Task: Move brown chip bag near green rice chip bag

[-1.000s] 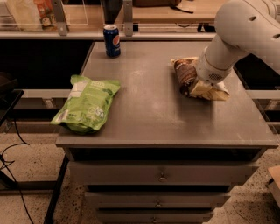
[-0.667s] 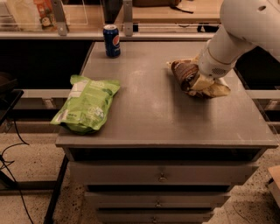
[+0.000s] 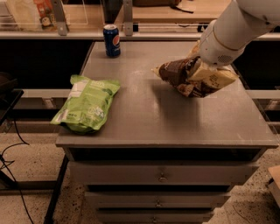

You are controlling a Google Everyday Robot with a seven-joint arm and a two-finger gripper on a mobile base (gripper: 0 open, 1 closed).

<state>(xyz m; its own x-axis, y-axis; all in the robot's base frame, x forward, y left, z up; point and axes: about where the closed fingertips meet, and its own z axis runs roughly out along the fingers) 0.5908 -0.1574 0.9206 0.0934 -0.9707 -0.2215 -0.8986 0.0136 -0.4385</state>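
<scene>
The brown chip bag [image 3: 183,75], dark brown with cream-yellow ends, hangs lifted above the right side of the grey table [image 3: 166,122], casting a shadow below. My gripper [image 3: 199,72] is shut on its upper middle, coming down from the white arm [image 3: 232,30] at the top right. The green rice chip bag [image 3: 87,104] lies flat at the table's front left, partly over the left edge, well apart from the brown bag.
A blue soda can [image 3: 112,40] stands upright at the back left of the table. A shelf with packets [image 3: 39,11] runs behind. Drawers [image 3: 162,177] sit under the tabletop. Cables [image 3: 13,157] lie on the floor at left.
The brown chip bag was lying on the table under the gripper; it is now lifted off the surface and has shifted a little left with the gripper.
</scene>
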